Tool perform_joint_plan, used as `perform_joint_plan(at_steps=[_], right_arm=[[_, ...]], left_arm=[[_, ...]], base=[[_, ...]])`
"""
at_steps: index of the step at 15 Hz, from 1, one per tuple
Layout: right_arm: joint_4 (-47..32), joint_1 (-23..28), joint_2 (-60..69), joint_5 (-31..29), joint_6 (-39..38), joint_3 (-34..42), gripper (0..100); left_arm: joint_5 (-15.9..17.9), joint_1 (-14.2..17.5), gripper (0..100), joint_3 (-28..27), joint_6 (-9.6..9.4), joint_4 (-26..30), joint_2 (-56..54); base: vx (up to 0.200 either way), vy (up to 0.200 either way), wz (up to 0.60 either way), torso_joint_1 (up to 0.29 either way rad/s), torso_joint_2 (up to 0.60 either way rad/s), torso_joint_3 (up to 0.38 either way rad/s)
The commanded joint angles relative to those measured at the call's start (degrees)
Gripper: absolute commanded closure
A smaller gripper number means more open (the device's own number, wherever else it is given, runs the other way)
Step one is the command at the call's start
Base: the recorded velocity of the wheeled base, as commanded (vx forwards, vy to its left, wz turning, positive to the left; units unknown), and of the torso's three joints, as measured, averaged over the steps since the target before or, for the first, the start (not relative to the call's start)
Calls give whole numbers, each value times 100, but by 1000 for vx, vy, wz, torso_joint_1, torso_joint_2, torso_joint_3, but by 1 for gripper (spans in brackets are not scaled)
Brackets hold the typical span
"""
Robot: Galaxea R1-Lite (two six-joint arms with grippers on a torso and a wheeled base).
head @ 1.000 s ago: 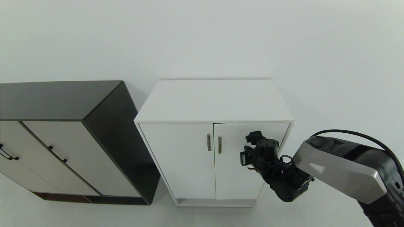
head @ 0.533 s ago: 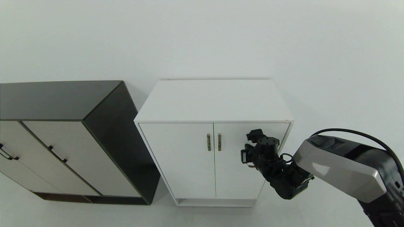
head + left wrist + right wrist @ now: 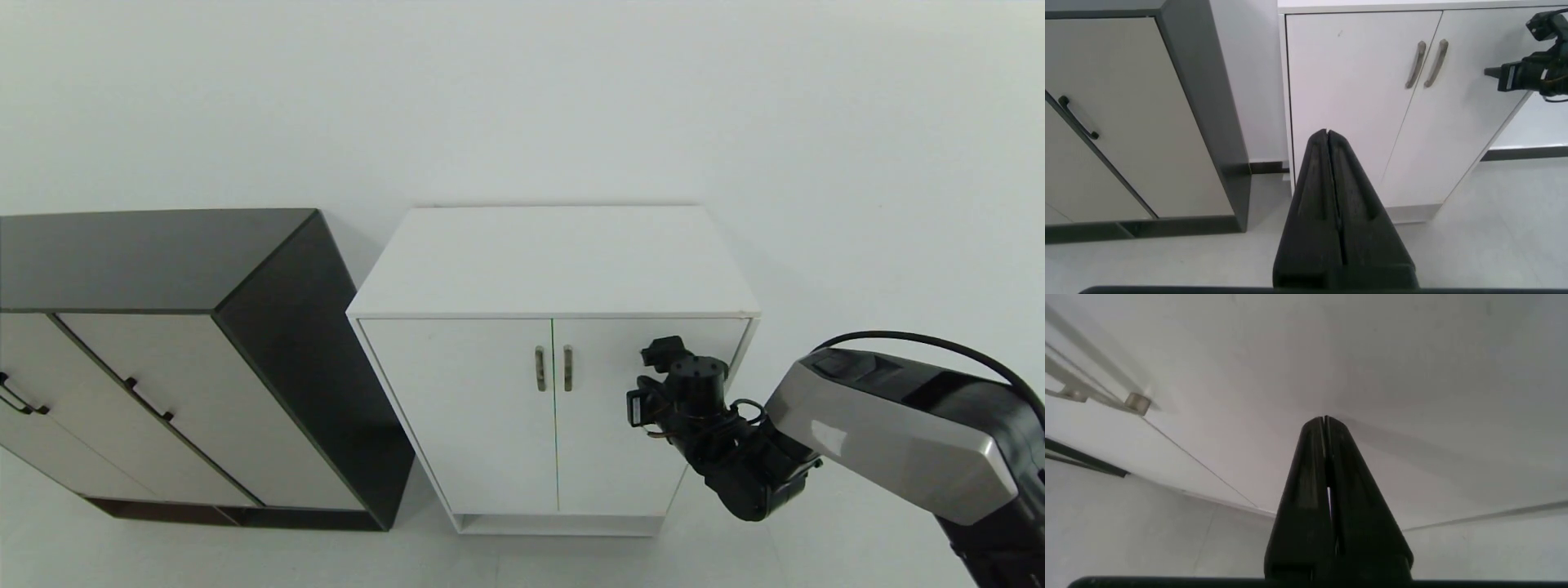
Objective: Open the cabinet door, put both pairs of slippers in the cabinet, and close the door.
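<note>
My right hand [image 3: 1325, 425] is clenched, empty, its tips at the face of the right door [image 3: 612, 457] of the white cabinet [image 3: 555, 261], between the handle [image 3: 567, 371] and the hinge side. I cannot tell whether it is touching. My left hand [image 3: 1327, 135] is clenched too, grasping nothing, high above the floor and well back from the cabinet. Both doors sit flush and shut, and I judge the slippers are behind them. If I push harder, this light cabinet may slide or rock. If I draw back crookedly, a finger could catch the door and pull it ajar. With no catch, the door may also spring open.
</note>
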State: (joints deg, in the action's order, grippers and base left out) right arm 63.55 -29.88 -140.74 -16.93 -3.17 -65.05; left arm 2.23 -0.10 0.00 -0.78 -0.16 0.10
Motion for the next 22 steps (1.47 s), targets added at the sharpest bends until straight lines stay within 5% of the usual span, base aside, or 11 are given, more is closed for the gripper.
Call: perform_joint_plan(at_steps=[1,10,16,19,22], right_arm=[[52,-27,425,-3,1,440,100],[509,17,2868,-425,1,3218,100],[386,1046,5804,-522,88,5459,100],[-255,1608,7245,-469,168,6092,100],[-2110,1608,9266,-469,440,6241,100]], left_arm=[[-3,1,100,0,-1,-2,-1],[-12,1,100,0,16,-2,-1],[-12,1,100,0,25,-2,-1],[-12,1,100,0,25,-2,-1],[-12,1,100,0,25,-2,-1]], base=[[0,0,0,0,0,0],[0,0,0,0,0,0],[0,0,0,0,0,0],[0,0,0,0,0,0],[0,0,0,0,0,0]])
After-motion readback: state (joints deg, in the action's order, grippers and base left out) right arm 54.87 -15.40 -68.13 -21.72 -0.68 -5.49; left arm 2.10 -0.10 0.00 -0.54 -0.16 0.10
